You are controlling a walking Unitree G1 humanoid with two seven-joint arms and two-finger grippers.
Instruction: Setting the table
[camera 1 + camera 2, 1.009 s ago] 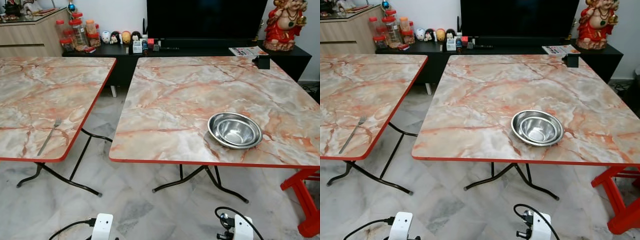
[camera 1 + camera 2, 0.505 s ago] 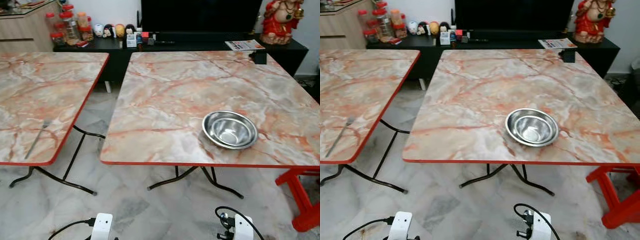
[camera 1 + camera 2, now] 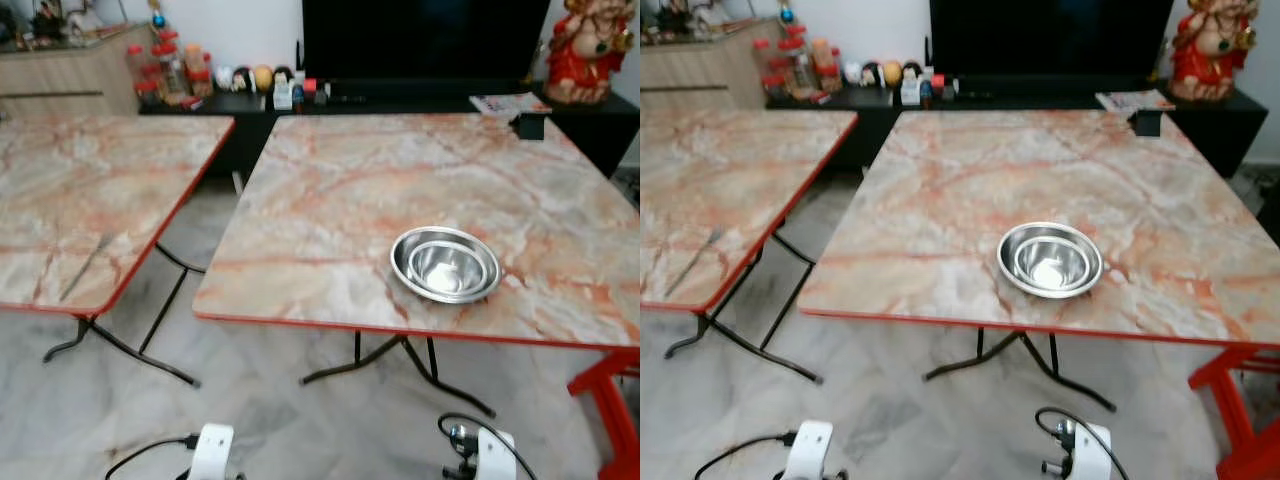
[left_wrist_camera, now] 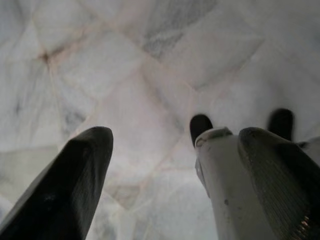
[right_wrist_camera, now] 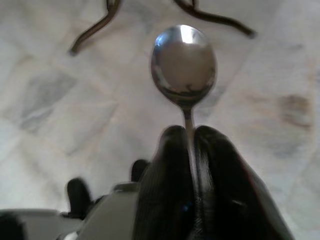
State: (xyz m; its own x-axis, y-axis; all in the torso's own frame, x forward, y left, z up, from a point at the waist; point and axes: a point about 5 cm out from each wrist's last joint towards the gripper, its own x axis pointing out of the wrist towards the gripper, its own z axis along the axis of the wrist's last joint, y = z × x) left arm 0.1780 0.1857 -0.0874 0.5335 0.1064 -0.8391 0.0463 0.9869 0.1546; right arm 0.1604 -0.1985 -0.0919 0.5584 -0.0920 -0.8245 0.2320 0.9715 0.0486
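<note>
Camera shifted, nothing moved; right gripper [image 5: 187,145] clamps spoon [image 5: 184,62], left gripper [image 4: 175,150] spread; bowl [image 3: 445,265] on table [image 3: 330,190].

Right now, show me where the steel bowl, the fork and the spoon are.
steel bowl [image 3: 446,266]: left eye view, inner bottom of the bowl.
fork [image 3: 694,262]: right eye view, middle of its handle, on the left table.
spoon [image 5: 184,65]: right wrist view, the spoon's bowl, its handle clamped in the right tool.
</note>
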